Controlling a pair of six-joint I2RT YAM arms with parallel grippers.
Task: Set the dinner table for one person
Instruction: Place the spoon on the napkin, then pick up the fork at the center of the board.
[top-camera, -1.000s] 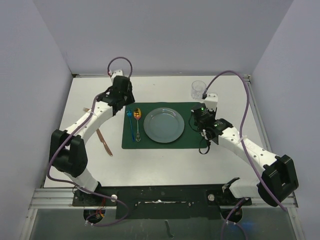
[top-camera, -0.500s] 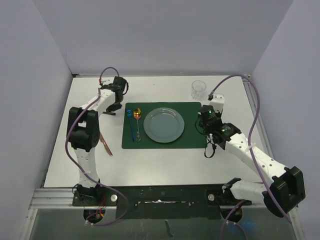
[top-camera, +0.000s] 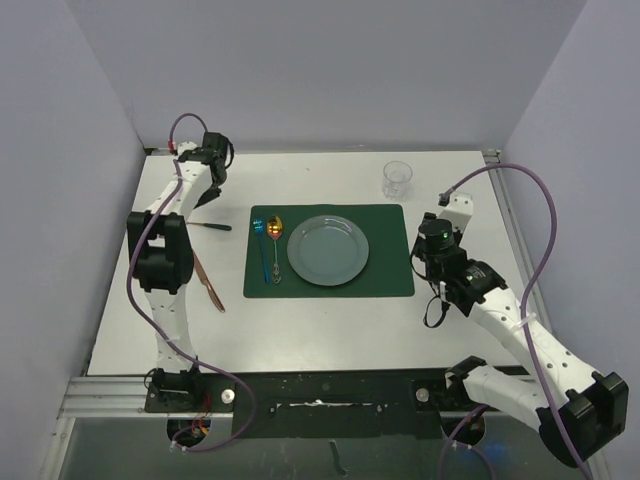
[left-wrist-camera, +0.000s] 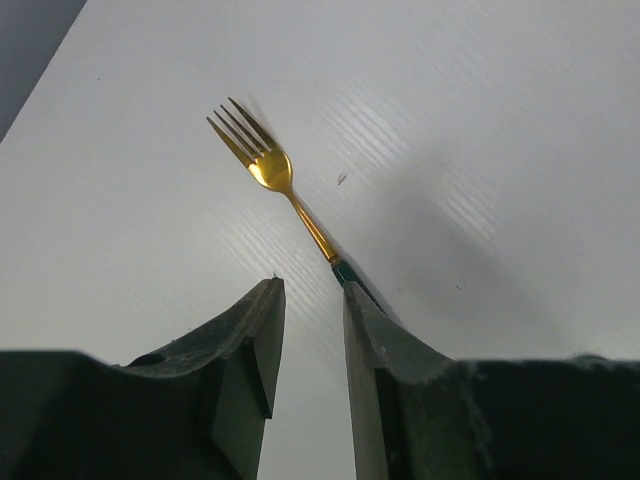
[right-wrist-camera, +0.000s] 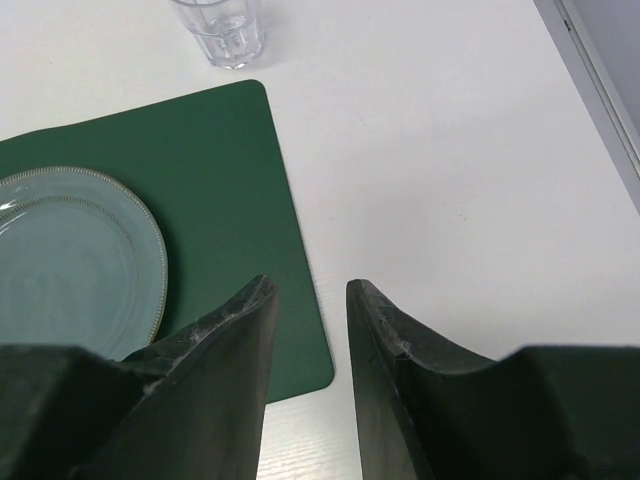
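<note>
The dinner table (top-camera: 330, 330) is a white top. On it lies a green placemat (top-camera: 385, 280) with a grey-blue plate (top-camera: 328, 250), a blue fork (top-camera: 262, 240) and a gold spoon (top-camera: 275, 240). A gold fork with a dark handle (top-camera: 200, 225) lies left of the mat; in the left wrist view the fork (left-wrist-camera: 285, 190) lies just ahead of the fingertips. My left gripper (top-camera: 205, 190) (left-wrist-camera: 310, 290) hovers over the fork's handle end, open and empty. My right gripper (top-camera: 437, 245) (right-wrist-camera: 310, 285) is open and empty above the mat's right edge.
A copper knife (top-camera: 208, 283) lies on the table left of the mat, nearer than the fork. A clear glass (top-camera: 397, 178) (right-wrist-camera: 220, 30) stands beyond the mat's far right corner. Metal rails edge the table; grey walls close in on three sides.
My left gripper has swung from the mat's far left corner out to the far left, over the fork. My right gripper has drawn back to the right, off the mat.
</note>
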